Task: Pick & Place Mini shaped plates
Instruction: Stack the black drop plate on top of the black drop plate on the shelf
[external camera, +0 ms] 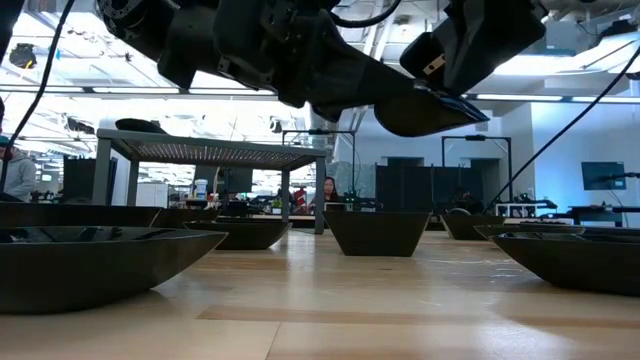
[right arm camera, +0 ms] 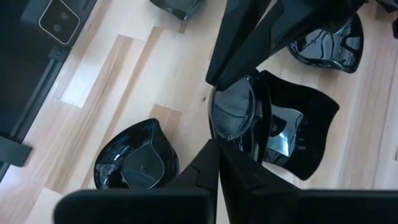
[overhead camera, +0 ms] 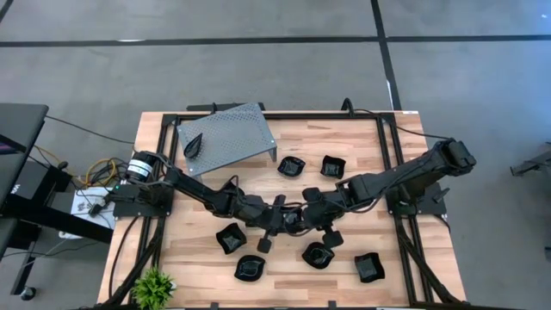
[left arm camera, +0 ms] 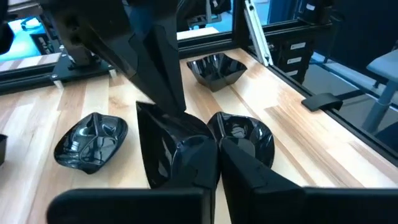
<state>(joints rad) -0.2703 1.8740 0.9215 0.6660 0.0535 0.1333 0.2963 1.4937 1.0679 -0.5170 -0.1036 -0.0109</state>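
While both arms meet over the middle of the wooden table point(overhead camera: 362, 142), a glossy black plate point(left arm camera: 163, 146) hangs between them above the boards. The left gripper point(left arm camera: 216, 144) pinches one rim of that thin, curved dish with its fingers clenched on it, and the right gripper point(right arm camera: 214, 144) is clenched on the same plate from the opposite side. Taking the grey perforated metal stand point(overhead camera: 231, 133) at the table's far left corner as the mark, a leaf-shaped dish point(overhead camera: 194, 146) rests on its holed top. One rounder and one squarish dish point(overhead camera: 291, 165) sit just right of the stand. Four more shiny dishes lie well toward the near edge from the stand; two near-side dishes are angular, others rounder. Bare pale planks stay open between the stand and the near-side dishes. A small green plant point(overhead camera: 153, 286) stands at the near left corner.
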